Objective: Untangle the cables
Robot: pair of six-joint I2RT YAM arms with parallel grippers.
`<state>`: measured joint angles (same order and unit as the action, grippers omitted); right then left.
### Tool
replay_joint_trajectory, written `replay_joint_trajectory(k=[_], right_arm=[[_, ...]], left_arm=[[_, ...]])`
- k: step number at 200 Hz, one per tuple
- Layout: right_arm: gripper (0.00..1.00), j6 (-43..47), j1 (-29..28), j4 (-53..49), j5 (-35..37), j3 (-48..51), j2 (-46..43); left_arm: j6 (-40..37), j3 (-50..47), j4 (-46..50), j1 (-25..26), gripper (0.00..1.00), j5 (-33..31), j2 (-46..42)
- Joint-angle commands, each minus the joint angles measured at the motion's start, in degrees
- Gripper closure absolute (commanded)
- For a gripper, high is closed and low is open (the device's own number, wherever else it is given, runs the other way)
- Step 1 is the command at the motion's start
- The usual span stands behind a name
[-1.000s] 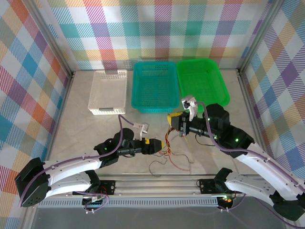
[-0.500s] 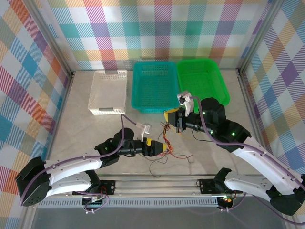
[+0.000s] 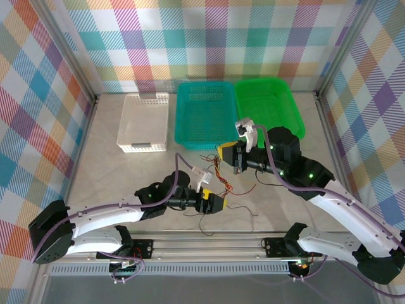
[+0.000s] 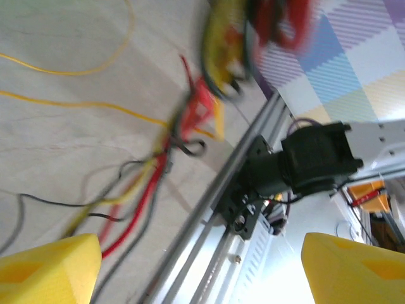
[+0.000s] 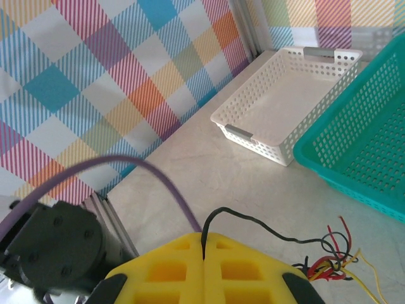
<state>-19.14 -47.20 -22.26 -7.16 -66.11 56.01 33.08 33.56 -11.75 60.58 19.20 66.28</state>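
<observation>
Several cables [image 3: 219, 177] strung near-far, pinched by right gripper [image 5: 204, 244]; left gripper [image 3: 220, 204] wide apart.

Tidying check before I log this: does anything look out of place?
The cables hang in a knotted bunch over the table in front of the teal basket; one black wire is pinched in the shut right gripper.

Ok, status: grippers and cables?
Left gripper jaws open. Right gripper shut on thin black wire. Thin red, yellow and black wires tangled between them.

Glossy green plastic basket [image 3: 269, 107], matt tabletop [image 3: 107, 171]
</observation>
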Motion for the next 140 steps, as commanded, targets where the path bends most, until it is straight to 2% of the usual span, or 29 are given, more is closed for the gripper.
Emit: replay_joint_trajectory(k=[1, 28, 93, 140], right_arm=[[1.0, 0.5, 0.2, -0.6, 1.7, -2.8, 0.7], [1.0, 0.2, 0.3, -0.8, 1.4, -3.7, 1.6], [1.0, -0.3, 0.3, -1.1, 0.0, -4.4, 1.0], [1.0, -0.9, 0.3, -1.1, -1.4, -5.3, 1.0]], left_arm=[[-4.1, 2.2, -2.6, 3.3, 0.18, 3.1, 0.1], [-6.7, 4.5, 1.7, 5.1, 0.18, 0.2, 1.7], [-14.6, 12.5, 18.0, 5.3, 0.15, -13.4, 5.3], [-17.2, 17.0, 22.2, 5.6, 0.15, -18.9, 10.8]])
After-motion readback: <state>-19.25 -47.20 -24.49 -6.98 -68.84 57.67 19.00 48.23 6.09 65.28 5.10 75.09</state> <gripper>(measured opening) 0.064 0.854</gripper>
